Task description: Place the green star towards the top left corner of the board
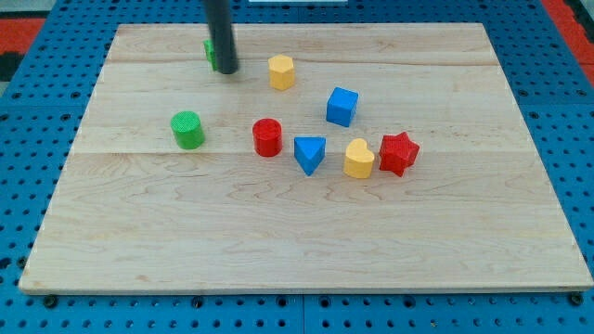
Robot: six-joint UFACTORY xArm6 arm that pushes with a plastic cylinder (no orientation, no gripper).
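Observation:
The green star (210, 52) lies near the view's top, left of centre, on the wooden board (297, 232). Most of it is hidden behind my dark rod, so only a green sliver shows at the rod's left. My tip (227, 70) rests on the board at the star's right side, touching or nearly touching it. A green cylinder (187, 129) stands below and to the left of the tip.
A yellow hexagon (281, 71) sits right of the tip. A blue cube (342, 106), red cylinder (267, 136), blue triangle (309, 153), yellow heart (358, 159) and red star (398, 153) lie around the board's middle. Blue pegboard surrounds the board.

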